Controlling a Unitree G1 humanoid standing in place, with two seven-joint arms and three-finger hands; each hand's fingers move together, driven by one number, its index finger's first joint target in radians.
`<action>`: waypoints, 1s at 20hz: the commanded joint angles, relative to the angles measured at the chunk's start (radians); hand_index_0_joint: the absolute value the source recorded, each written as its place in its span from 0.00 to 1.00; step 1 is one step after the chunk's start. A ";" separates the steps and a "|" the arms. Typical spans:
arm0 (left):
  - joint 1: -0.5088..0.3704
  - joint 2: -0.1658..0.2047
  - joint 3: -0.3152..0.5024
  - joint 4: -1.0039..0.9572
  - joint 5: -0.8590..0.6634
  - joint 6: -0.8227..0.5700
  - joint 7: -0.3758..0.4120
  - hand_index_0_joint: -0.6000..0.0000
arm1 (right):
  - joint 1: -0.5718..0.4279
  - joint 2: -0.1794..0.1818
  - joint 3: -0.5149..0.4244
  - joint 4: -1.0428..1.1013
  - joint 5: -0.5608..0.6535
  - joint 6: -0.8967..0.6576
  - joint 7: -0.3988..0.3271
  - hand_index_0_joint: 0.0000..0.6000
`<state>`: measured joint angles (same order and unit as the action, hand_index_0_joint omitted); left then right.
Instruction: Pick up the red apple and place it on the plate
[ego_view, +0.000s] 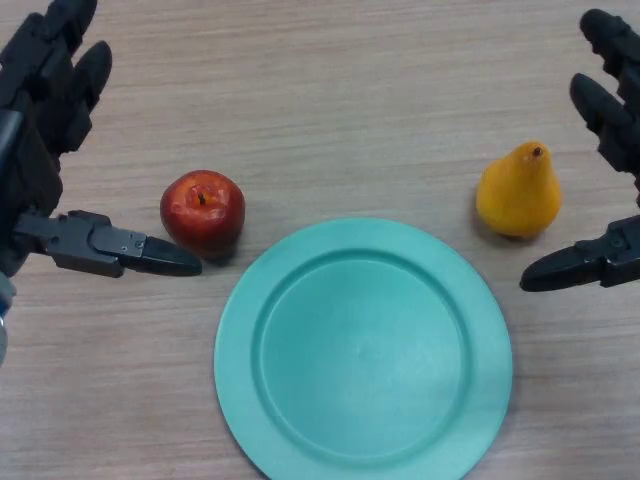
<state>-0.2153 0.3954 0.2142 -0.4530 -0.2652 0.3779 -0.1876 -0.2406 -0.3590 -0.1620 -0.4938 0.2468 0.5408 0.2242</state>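
Reach step: left robot hand (50, 150) spread wide, empty, thumb beside red apple (203, 211). Next: close round it, lift onto plate (240, 330). Right robot hand (610, 150) open, idle.

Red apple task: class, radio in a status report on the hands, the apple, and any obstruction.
Both hands open: left hand beside red apple, right hand by the pear. Apple on table, left of plate. Plate bare, path unobstructed.

Apple (203, 212) clear above; plate (300, 275) close beside; pear (518, 192) far
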 joint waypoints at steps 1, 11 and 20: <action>-0.037 0.048 0.107 -0.061 -0.043 -0.095 0.013 1.00 | -0.051 -0.018 -0.047 -0.060 0.018 -0.122 -0.059 0.00; -0.045 0.013 0.021 0.319 0.083 -0.387 -0.072 1.00 | 0.010 -0.003 -0.074 -0.103 0.054 -0.119 -0.065 0.00; -0.231 -0.028 -0.092 0.847 0.151 -0.651 -0.033 1.00 | 0.044 -0.042 -0.163 -0.083 0.076 -0.145 -0.095 0.00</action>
<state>-0.4125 0.3273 0.0831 0.4740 -0.1253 -0.1391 -0.2286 -0.1664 -0.3614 -0.2549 -0.5234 0.2911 0.5406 0.1375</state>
